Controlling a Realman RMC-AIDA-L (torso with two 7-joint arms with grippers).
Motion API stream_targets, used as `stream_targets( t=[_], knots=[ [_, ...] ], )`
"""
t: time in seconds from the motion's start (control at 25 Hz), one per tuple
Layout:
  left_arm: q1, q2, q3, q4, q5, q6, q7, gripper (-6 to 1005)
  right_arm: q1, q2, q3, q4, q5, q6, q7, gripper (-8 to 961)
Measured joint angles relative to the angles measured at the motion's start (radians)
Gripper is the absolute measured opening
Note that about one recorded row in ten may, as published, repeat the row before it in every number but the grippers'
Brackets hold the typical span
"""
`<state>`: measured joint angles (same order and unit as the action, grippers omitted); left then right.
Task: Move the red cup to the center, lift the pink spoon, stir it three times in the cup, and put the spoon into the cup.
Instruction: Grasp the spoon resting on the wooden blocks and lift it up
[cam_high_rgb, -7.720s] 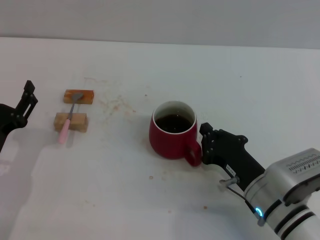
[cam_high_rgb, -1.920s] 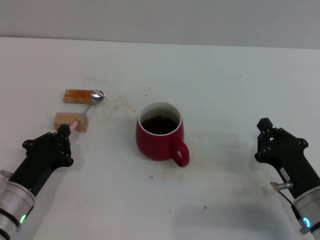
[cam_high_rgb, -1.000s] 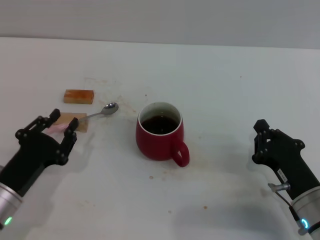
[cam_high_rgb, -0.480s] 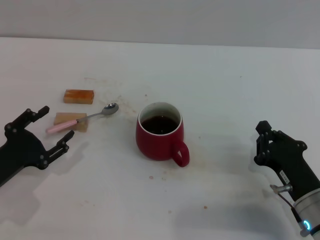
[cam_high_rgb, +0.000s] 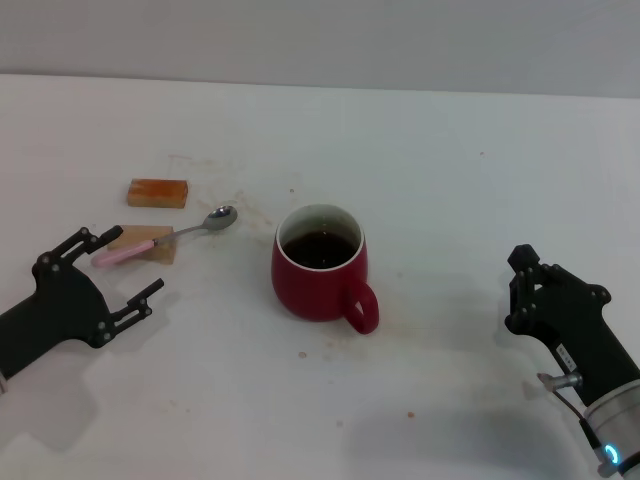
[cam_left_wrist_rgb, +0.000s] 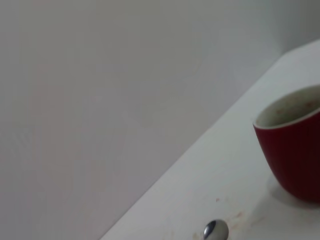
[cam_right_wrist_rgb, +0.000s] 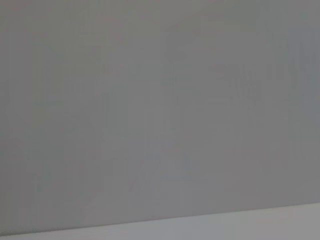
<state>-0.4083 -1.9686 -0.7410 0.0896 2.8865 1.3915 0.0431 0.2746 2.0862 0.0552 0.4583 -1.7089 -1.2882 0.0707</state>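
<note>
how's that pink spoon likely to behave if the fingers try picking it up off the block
The pink spoon looks slim, stiff and probably light. It lies propped across the nearer tan block, so a nudge may pivot or slide it off. The metal bowl could be slippery; the left gripper, open beside it, should pinch the handle.

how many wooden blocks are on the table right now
2. An orange block lies at the far left, nothing on it. A tan block sits just nearer the robot, with the pink spoon resting across it. None looks hidden.
</note>
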Motion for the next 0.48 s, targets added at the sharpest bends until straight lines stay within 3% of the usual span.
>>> stream_targets(
  t=[0.48],
  knots=[
    [-0.014,-0.006,-0.013,-0.005,-0.015,-0.084,0.052,711,0.000,0.000,-0.002,0.017,0.000,0.000,0.000,-1]
  ],
)
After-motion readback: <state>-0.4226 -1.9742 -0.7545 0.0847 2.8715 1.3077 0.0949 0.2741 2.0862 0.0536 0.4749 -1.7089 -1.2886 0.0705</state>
